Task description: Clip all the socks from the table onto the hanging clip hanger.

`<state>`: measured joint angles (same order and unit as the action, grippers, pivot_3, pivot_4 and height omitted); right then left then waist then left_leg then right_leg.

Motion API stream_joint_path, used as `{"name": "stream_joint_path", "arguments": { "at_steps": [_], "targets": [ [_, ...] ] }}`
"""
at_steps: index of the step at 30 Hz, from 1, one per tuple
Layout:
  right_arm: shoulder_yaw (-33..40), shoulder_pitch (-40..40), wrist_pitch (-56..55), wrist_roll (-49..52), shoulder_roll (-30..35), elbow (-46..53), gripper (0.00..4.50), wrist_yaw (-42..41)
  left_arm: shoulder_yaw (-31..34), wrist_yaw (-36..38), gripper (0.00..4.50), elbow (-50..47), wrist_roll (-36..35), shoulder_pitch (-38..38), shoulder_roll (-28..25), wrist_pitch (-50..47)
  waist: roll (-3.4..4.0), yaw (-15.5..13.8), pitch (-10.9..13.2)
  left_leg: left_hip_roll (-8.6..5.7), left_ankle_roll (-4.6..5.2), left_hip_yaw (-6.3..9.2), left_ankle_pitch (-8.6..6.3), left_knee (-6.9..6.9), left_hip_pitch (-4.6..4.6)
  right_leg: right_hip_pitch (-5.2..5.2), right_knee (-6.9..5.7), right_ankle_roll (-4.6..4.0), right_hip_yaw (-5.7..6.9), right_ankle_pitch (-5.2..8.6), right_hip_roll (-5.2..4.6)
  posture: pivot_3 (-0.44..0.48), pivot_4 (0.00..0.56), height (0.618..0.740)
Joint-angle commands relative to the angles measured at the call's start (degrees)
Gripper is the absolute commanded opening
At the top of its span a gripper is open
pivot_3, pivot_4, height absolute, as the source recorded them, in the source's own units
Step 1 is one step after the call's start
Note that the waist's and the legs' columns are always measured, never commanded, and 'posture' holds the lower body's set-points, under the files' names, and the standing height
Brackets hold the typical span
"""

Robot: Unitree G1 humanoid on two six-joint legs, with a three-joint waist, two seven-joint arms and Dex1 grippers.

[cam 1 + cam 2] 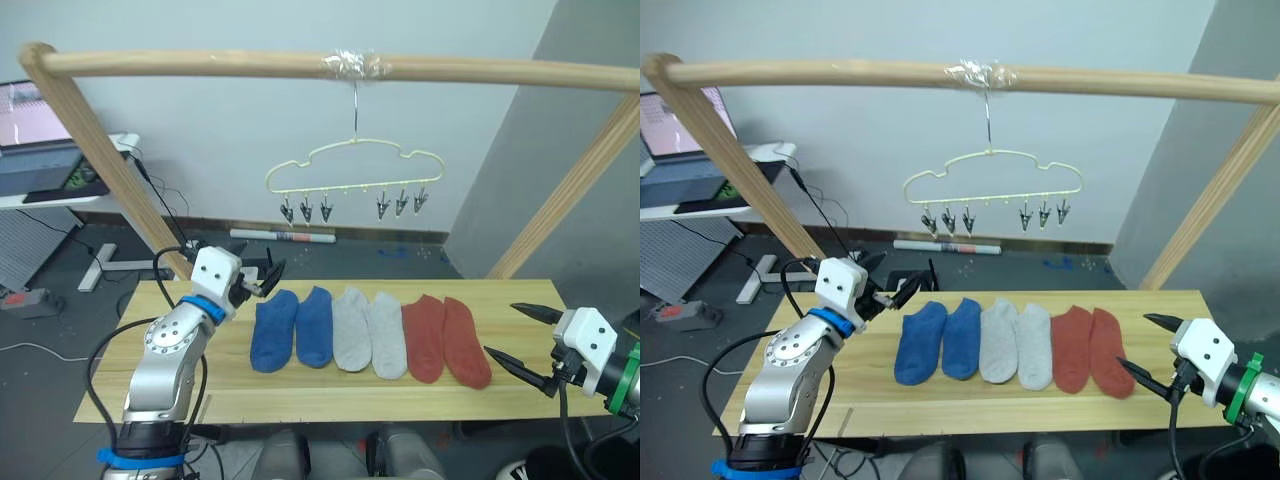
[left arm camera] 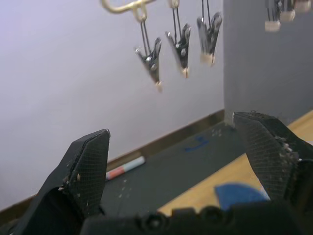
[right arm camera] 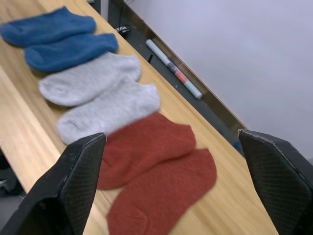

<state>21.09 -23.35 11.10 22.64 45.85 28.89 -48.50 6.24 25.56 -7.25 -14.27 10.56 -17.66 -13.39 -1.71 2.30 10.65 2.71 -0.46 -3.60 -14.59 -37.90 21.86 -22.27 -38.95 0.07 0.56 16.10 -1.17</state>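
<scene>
Several socks lie in a row on the table point(image 1: 330, 392): two blue socks point(image 1: 274, 329), two light grey socks point(image 1: 351, 327) and two brick red socks point(image 1: 423, 336). Above them the pale clip hanger point(image 1: 353, 165) hangs by its hook from the pole, its metal clips point(image 2: 152, 58) holding nothing. My left gripper point(image 1: 259, 281) is open just left of the blue socks, raised over the table's far left part. My right gripper point(image 1: 521, 338) is open beside the outermost red sock point(image 3: 161, 192), at the table's right end. Nothing is between either pair of fingers.
A round wooden pole frame point(image 1: 300, 65) spans the table, with slanted legs at the left point(image 1: 110, 165) and right point(image 1: 565, 200). A desk with a screen point(image 1: 35, 140) stands at the far left. A marker-like tube point(image 1: 285, 236) lies on the floor by the wall.
</scene>
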Motion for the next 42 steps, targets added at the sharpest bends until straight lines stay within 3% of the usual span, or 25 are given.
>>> {"name": "stream_joint_path", "arguments": {
  "at_steps": [1, 3, 8, 13, 16, 19, 23, 42],
  "targets": [
    [1.12, 3.89, 6.40, 6.26, -1.37, 8.91, 4.50, 4.91, -0.04, -3.74, 4.48, -1.00, 0.87, 3.16, 1.86, 1.06, -0.13, 0.50, 1.23, 0.00, 0.00, 0.01, 0.00, 0.01, 0.06, -0.05, 0.01, 0.01, 0.00, -0.01, 0.00, -0.232, 0.282, 0.740],
    [0.39, 6.73, 9.65, 7.92, -2.20, 11.42, 4.50, 7.69, 0.08, -4.91, 4.48, -0.67, 1.31, 4.08, 2.52, 1.59, -0.21, 1.02, 2.19, 0.00, 0.00, 0.02, 0.00, 0.01, 0.10, -0.06, 0.01, 0.02, 0.01, -0.01, 0.00, -0.235, 0.290, 0.740],
    [-6.32, 22.90, 17.74, 10.92, -6.64, 14.04, 4.50, 17.73, 0.30, -9.49, 4.48, 0.90, 2.39, 7.71, 5.28, 3.27, -0.48, 1.84, 4.41, -0.01, -0.01, 0.03, 0.01, -0.01, 0.30, -0.19, 0.07, 0.16, 0.01, -0.07, -0.01, -0.237, 0.326, 0.740],
    [-9.85, 29.71, 21.00, 11.22, -8.40, 14.12, 4.50, 20.17, 1.11, -13.12, 4.48, 1.07, 2.23, 10.31, 8.02, 4.92, -0.51, 1.84, 5.37, -0.05, -0.02, 0.06, 0.03, -0.08, 1.13, -0.97, 0.03, 0.27, 0.07, -0.16, -0.04, -0.243, 0.343, 0.740],
    [-10.83, 30.96, 21.25, 10.99, -8.47, 14.06, 4.50, 19.85, 1.58, -14.84, 4.48, 1.13, 2.62, 11.53, 8.63, 5.70, -0.51, 1.99, 5.81, -0.08, -0.06, 0.05, 0.00, -0.04, 1.20, -0.99, 0.11, 0.27, 0.07, -0.16, -0.10, -0.245, 0.349, 0.740],
    [-10.99, 31.31, 21.78, 11.27, -8.63, 14.41, 4.50, 20.07, 1.22, -15.08, 3.95, 1.10, 2.87, 12.03, 8.49, 6.56, -0.55, 2.31, 6.38, -0.08, -0.12, 0.04, -0.05, 0.00, 1.19, -0.99, 0.17, 0.33, 0.07, -0.12, -0.12, -0.245, 0.352, 0.740],
    [-11.05, 31.39, 22.47, 11.76, -8.79, 15.07, 4.50, 20.10, 0.13, -14.43, 2.78, 1.17, 3.05, 12.41, 8.34, 7.13, -0.51, 2.50, 7.04, -0.08, -0.13, 0.04, -0.06, 0.00, 1.19, -1.01, 0.14, 0.41, 0.07, -0.08, -0.12, -0.246, 0.358, 0.740],
    [-12.20, 31.56, 23.07, 11.62, -9.24, 15.36, 4.50, 19.90, -0.20, -17.11, 2.78, 0.67, 3.06, 15.88, 10.28, 6.98, -0.52, 2.51, 8.03, -0.07, -0.15, 0.02, -0.06, 0.07, 1.20, -1.06, 0.17, 0.63, 0.08, 0.05, -0.12, -0.236, 0.352, 0.740]
  ]
}}
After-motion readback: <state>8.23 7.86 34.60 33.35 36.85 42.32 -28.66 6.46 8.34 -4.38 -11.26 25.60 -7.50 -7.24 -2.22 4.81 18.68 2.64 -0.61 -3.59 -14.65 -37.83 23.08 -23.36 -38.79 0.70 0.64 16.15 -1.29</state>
